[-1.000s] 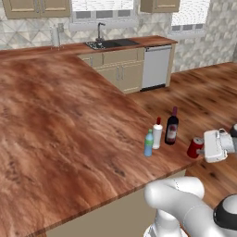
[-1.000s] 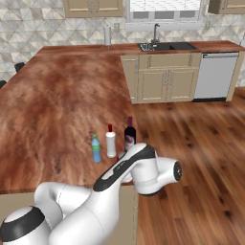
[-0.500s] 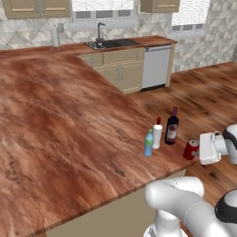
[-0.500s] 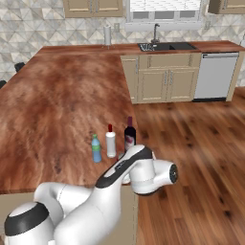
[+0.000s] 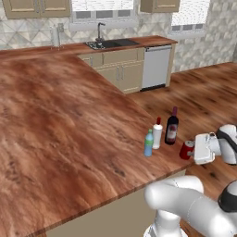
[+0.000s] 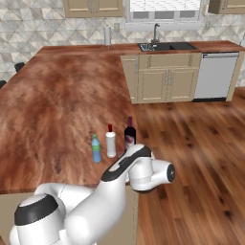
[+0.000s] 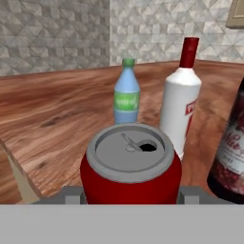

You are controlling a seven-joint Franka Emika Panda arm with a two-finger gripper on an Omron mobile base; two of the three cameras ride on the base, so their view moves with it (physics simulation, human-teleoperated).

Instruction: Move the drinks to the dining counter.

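Note:
My gripper (image 5: pixel 191 150) is shut on the short red can (image 5: pixel 186 149), holding it upright at the near right edge of the dining counter (image 5: pixel 69 120). In the hand view the can (image 7: pixel 130 164) sits between the grey fingertips (image 7: pixel 71 193), silver top up. Just beyond it three drinks stand on the counter: the blue-green bottle (image 5: pixel 148 142), the white bottle with a red cap (image 5: pixel 158 134) and the dark wine bottle (image 5: pixel 172 126). From the right base view the same bottles (image 6: pixel 96 148) (image 6: pixel 111 142) (image 6: pixel 129 135) stand in a row, and my arm hides the can.
A narrower counter with a sink (image 5: pixel 107 43) and a dishwasher (image 5: pixel 154 66) runs along the back wall. Open wood floor (image 5: pixel 203 92) lies to the right of the dining counter. The counter top (image 6: pixel 57 110) stretches wide and bare to the left.
The gripper has carried the red can a little to the left, farther in from the counter's edge and closer to the three bottles. The bottles have not moved.

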